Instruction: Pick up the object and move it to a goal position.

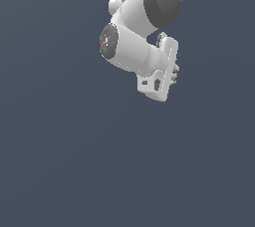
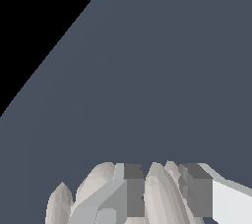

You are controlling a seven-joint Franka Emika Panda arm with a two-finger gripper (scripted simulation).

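Gripper (image 2: 150,198) clamped on pale ridged object (image 2: 160,196), fingers (image 2: 197,191) touching its lobes; no readable writing on arm (image 1: 144,17).

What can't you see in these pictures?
- Exterior view: the lumpy object is hidden behind the arm, and the claw's fingers too.
- Wrist view: the object is cut off by the picture's edge and partly covered by the claw.
- The goal position shows in neither view.
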